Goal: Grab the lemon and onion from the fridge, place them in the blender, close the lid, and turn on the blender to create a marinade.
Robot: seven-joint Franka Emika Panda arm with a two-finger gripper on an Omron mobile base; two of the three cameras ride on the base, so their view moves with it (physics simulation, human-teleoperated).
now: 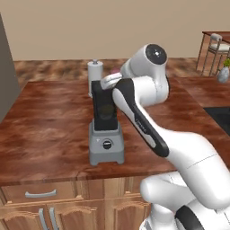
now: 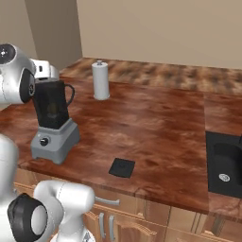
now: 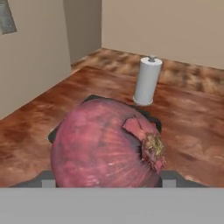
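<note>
Onion (image 3: 105, 144): reddish-purple bulb, large in the hand view, root tuft to the right; held between the finger tips directly above the open top of the blender jar. A small pink patch of it shows behind the arm in the left base view (image 1: 115, 71).
Gripper (image 3: 105, 177): fingers spread wide around the onion, one on each side, pinching it; poised over the jar mouth.
Blender (image 2: 53, 127): light grey base with round black knob, dark see-through jar with handle, standing on the wooden counter (image 2: 156, 123) near its front edge; jar top uncovered.
Jar contents: a yellowish shape shows dimly through the jar wall; cannot tell what it is.
Lid (image 2: 122, 167): flat black square, lying on the counter to the right of the blender, apart from it.
Paper-towel roll (image 2: 100, 80): white, upright, behind the blender.
Sink (image 2: 226, 163): dark basin at the counter's right end.
</note>
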